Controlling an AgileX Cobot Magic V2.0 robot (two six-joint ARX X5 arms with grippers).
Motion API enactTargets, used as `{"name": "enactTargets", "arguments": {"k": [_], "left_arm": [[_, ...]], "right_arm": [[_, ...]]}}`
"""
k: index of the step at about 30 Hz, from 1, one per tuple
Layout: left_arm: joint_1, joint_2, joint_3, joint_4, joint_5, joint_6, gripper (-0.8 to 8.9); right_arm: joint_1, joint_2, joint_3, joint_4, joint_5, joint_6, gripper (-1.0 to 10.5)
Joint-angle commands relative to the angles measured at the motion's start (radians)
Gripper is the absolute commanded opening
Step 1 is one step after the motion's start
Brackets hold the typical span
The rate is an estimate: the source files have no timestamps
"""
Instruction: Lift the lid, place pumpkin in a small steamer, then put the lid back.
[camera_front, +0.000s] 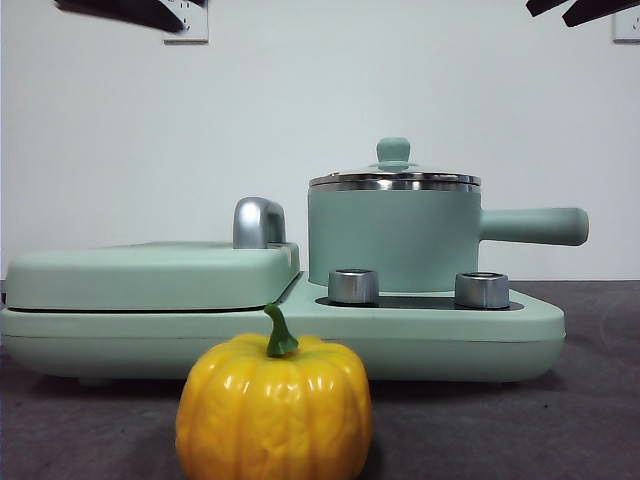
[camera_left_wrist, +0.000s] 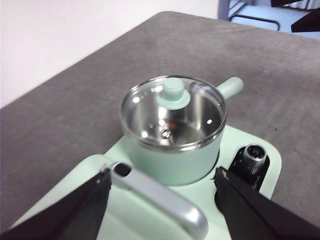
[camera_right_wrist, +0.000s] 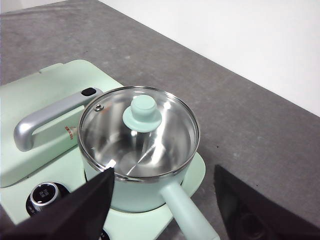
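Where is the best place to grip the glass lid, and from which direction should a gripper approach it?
Grip the lid by its small mint-green knob, coming straight down from above. The knob stands upright at the centre, clear of everything; the flat glass and thin steel rim offer no hold.

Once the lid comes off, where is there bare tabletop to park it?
Bare grey table lies beyond the small steamer on its handle side, and past the appliance base in the left wrist view. In front of the base it is tighter: the pumpkin sits there. The lid is on the pot.
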Motion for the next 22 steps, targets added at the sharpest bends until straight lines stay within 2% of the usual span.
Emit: {"name": "enactTargets", "arguments": {"k": [1,6,12,22], "left_arm": [[-0.039,0.071,0.022,0.075,-0.028,-0.101,3.39],[-0.111,0.19,0.023,0.261,-0.038,-0.183,3.39],[-0.196,0.317,0.031,0.446,-0.132,-0.227,3.39],[-0.253,0.515,0.14,0.525,-0.158,-0.229,3.39]], "right_arm": [[0.005,0.002,0.023,0.016,-0.001,0.018,3.2],[0.005,0.004,0.023,0.041,0.0,0.011,3.2],[0.005,0.004,0.023,0.055,0.0,0.011,3.2],[0.005,0.004,0.023,0.054,0.0,0.011,3.2]]}}
